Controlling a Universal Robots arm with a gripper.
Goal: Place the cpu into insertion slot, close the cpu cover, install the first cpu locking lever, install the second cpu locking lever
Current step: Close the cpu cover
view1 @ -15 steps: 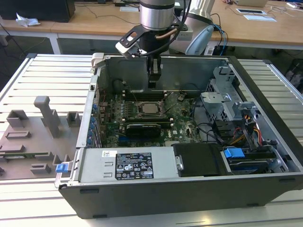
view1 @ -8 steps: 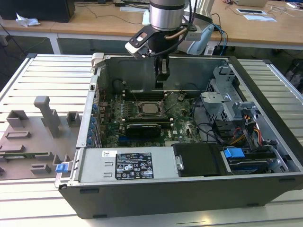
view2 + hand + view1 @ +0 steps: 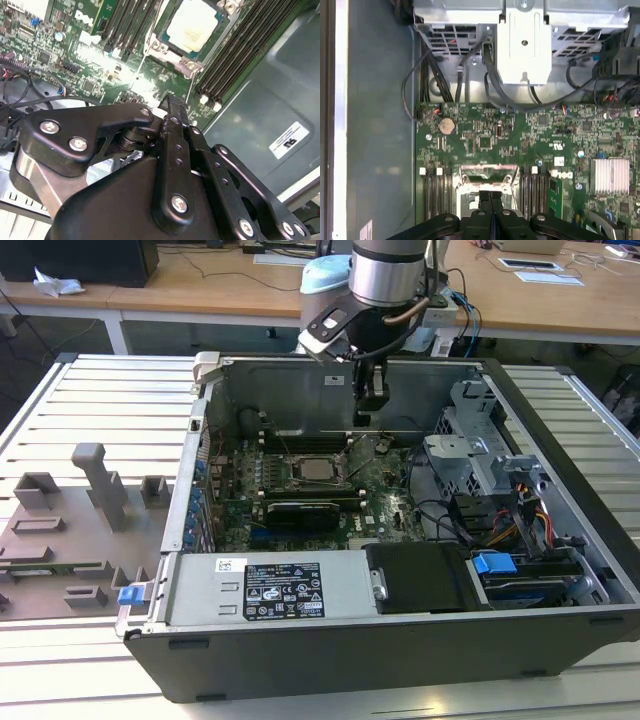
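A black label [image 3: 284,590] lies on the power supply [image 3: 345,585], its print too small to read. A white sticker [image 3: 291,139] on the case wall [image 3: 270,75] bears an unclear mark.

Silvery-grey cpu [image 3: 194,25], green motherboard [image 3: 485,135], black gripper [image 3: 490,195], blue tab [image 3: 131,594].

A labelled power supply [image 3: 210,590] is lying at the exterior view's lower centre; grey fixture blocks [image 3: 100,485] are standing at left.
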